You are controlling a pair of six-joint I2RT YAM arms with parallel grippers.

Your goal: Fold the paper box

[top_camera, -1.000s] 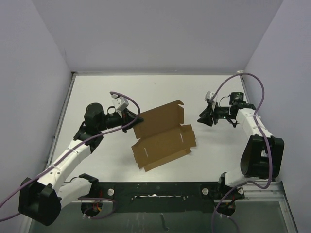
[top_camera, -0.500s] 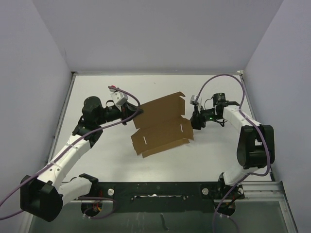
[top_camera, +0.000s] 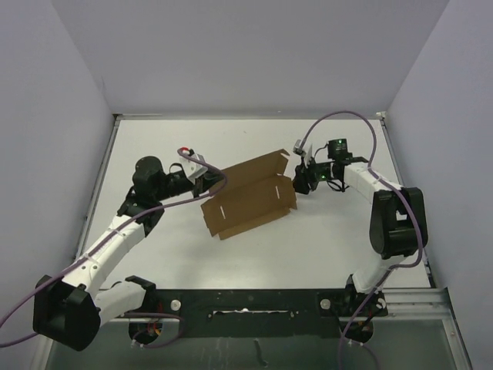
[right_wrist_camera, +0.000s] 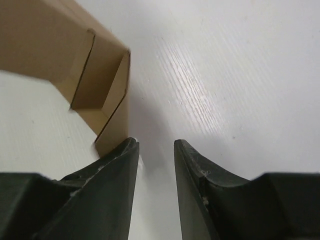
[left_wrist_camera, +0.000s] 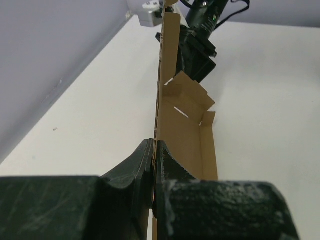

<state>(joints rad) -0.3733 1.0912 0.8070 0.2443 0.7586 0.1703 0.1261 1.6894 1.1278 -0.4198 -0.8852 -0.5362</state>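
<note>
The paper box [top_camera: 248, 196] lies approx. at the centre of the table [top_camera: 323, 239], w/ its back panel raised. The left gripper [left_wrist_camera: 154, 150] is pinching the box edge at 10 o'clock. The right gripper [right_wrist_camera: 156, 145], at the 2 o'clock end, has its jaws spread w/ nothing between them; one finger is just beside the box corner.

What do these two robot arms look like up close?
The left arm and right arm have white shells with chunky black joints. A thin purple cable loops loosely along each. The left gripper and right gripper each end in two black, tapered fingers with a rough matte surface.
</note>
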